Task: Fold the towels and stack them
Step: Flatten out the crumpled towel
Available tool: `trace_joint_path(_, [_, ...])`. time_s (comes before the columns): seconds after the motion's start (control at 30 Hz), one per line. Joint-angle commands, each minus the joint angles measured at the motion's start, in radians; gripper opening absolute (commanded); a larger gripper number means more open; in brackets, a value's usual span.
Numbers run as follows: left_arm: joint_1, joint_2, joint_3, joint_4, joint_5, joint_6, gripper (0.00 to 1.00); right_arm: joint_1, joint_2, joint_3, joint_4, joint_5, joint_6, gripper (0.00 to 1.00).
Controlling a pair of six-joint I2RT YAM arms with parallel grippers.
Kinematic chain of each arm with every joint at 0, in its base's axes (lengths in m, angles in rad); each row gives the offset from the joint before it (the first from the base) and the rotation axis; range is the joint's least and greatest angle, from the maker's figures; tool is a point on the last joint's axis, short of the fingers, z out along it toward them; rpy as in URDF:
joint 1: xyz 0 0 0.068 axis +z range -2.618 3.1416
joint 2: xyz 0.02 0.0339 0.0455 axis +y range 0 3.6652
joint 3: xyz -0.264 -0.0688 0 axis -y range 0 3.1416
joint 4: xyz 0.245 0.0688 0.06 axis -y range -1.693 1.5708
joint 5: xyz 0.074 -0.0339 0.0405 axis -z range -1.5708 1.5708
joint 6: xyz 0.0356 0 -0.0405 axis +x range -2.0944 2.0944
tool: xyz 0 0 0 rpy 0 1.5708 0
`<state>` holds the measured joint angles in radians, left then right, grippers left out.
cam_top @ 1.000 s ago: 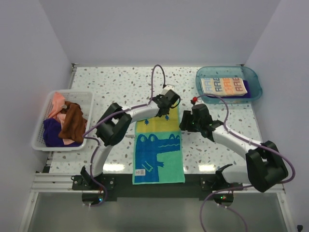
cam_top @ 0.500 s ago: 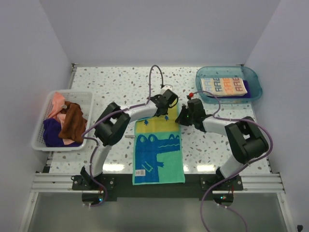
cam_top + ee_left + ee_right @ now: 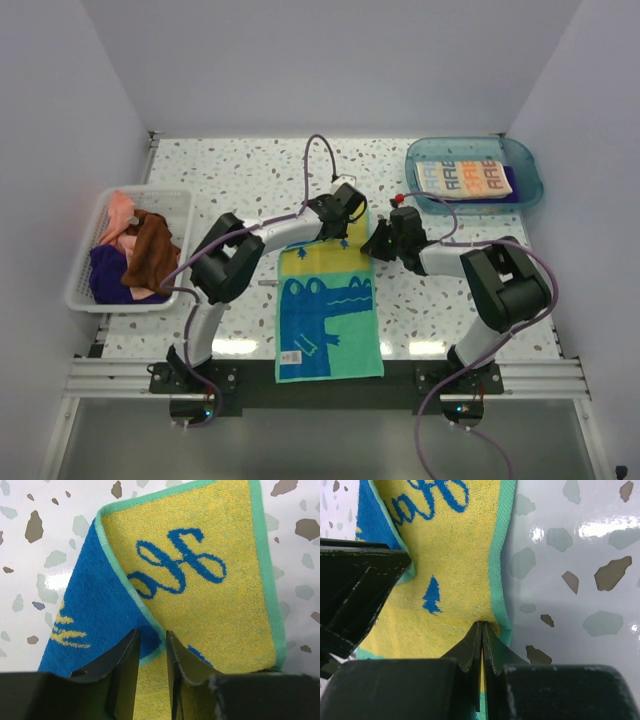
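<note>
White basket (image 3: 176, 205), bench (image 3: 250, 170) left side: holds a brown towel (image 3: 150, 255), a pink towel (image 3: 118, 215) and a purple towel (image 3: 105, 275), all unfolded. Blue tray (image 3: 525, 160), far right: holds a folded lettered towel (image 3: 463, 178).

Crocodile towel (image 3: 328, 320): flat at bench centre, with its far left corner turned over. Both end effectors sit at that far end.

Left end effector (image 3: 151, 635): fingers narrowly apart over the turned corner. The cloth is not pinched.

Right end effector (image 3: 482, 625): fingers fully together, nipping the yellow cloth just inside the green border.

Both arms reach in from the near edge, elbows out, wrists converging.
</note>
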<state>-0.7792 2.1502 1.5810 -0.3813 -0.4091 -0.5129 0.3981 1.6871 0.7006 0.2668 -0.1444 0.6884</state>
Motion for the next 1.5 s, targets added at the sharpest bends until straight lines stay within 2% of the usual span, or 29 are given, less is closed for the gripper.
trace_joint_path(0.0, [0.006, -0.075, -0.007, 0.030, 0.023, -0.022, 0.33, -0.004, 0.029, -0.016, 0.011, 0.008, 0.005, 0.01])
trace_joint_path(0.6, [0.006, -0.023, -0.007, 0.041, 0.032, -0.001, 0.31, -0.008, 0.034, -0.036, 0.009, 0.008, 0.014, 0.01])
trace_joint_path(0.77, [0.001, -0.010, -0.010, 0.036, 0.035, -0.001, 0.39, -0.007, 0.037, -0.039, 0.006, 0.006, 0.016, 0.01])
trace_joint_path(0.9, [-0.003, 0.002, -0.007, 0.032, 0.026, 0.002, 0.40, -0.008, 0.040, -0.039, 0.006, 0.006, 0.016, 0.01])
trace_joint_path(1.03, [-0.006, 0.014, 0.002, 0.021, 0.010, 0.004, 0.28, -0.010, 0.036, -0.041, 0.003, 0.009, 0.016, 0.01])
trace_joint_path(1.2, [-0.005, 0.022, 0.001, 0.012, -0.005, 0.005, 0.23, -0.012, 0.029, -0.044, 0.002, 0.011, 0.020, 0.01])
trace_joint_path(1.33, [0.000, 0.008, -0.001, -0.008, -0.033, -0.004, 0.11, -0.015, 0.029, -0.050, 0.002, 0.016, 0.023, 0.01])
trace_joint_path(1.47, [0.014, -0.026, -0.003, -0.014, -0.062, 0.010, 0.07, -0.021, 0.031, -0.059, 0.000, 0.020, 0.028, 0.01])
